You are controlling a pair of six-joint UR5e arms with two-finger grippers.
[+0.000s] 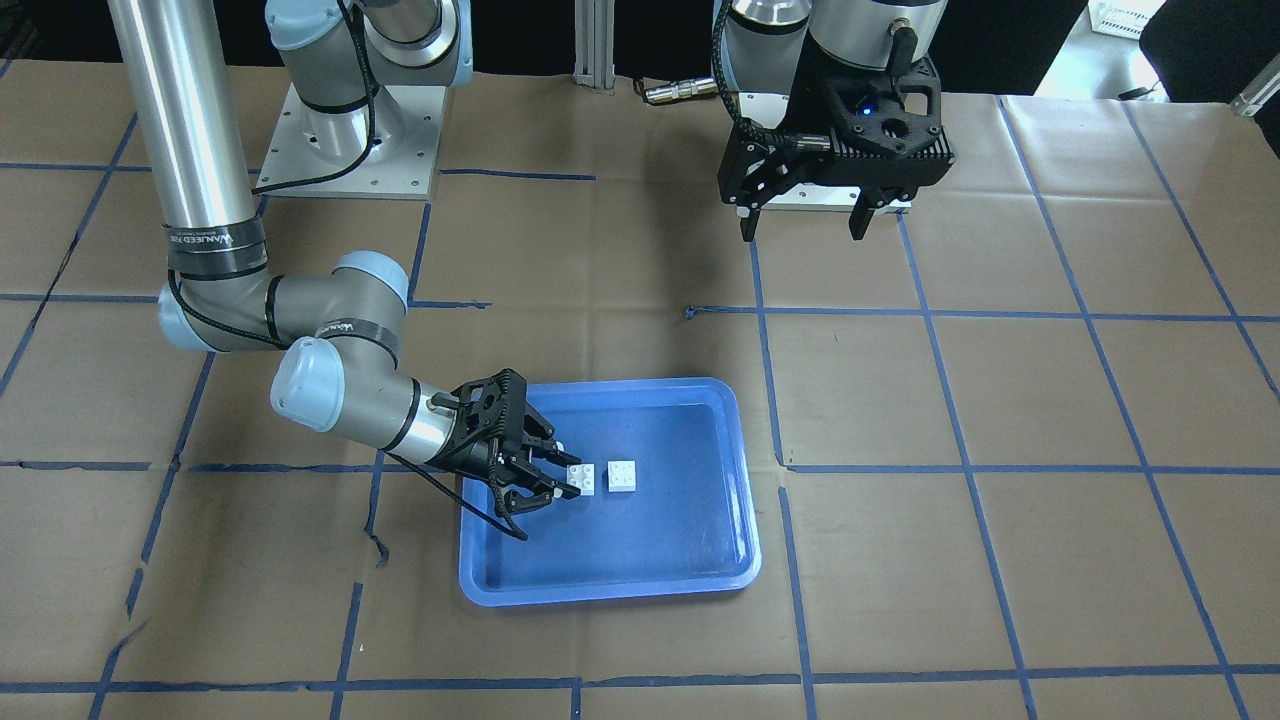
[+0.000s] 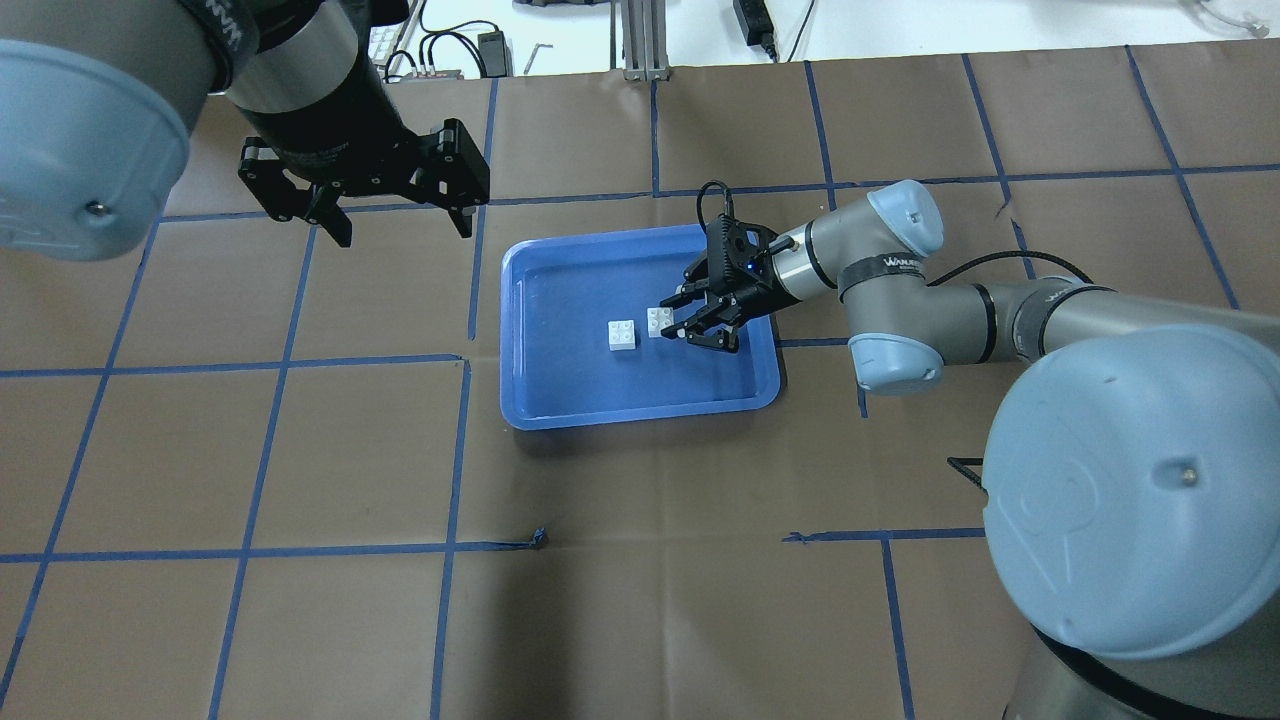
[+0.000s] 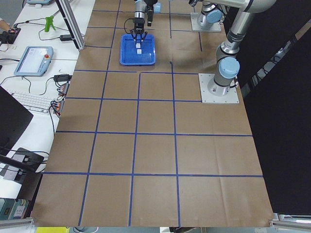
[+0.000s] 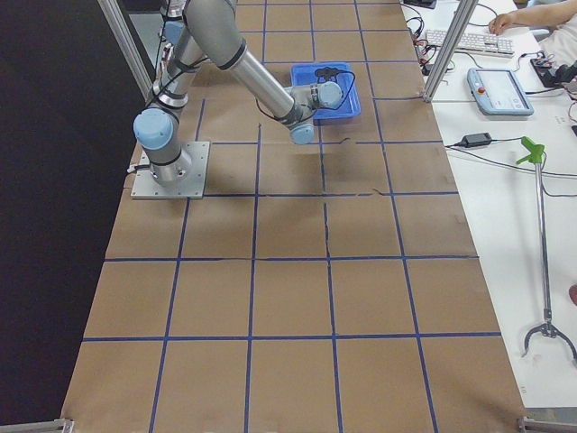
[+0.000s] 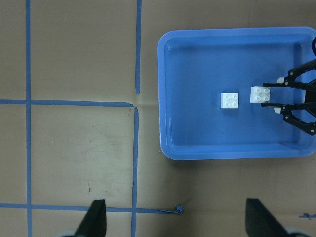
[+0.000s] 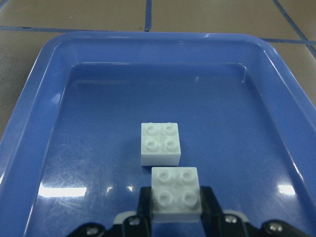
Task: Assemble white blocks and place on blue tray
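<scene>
One block [image 6: 176, 191] in right end effector [image 2: 668, 321]

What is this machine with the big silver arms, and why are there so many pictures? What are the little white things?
It is a robot with two arms at a table covered in brown paper and blue tape lines. Each arm ends in a gripper, which works like two fingers. All the pictures show the same moment from six cameras: one above, one in front, one at each end of the table and one on each wrist. A blue tray lies on the table. In it are two toy bricks: the first white block, pinched by the right gripper, and the second white block, lying free beside it and not joined to it. The left gripper hangs open and empty above the table.
</scene>
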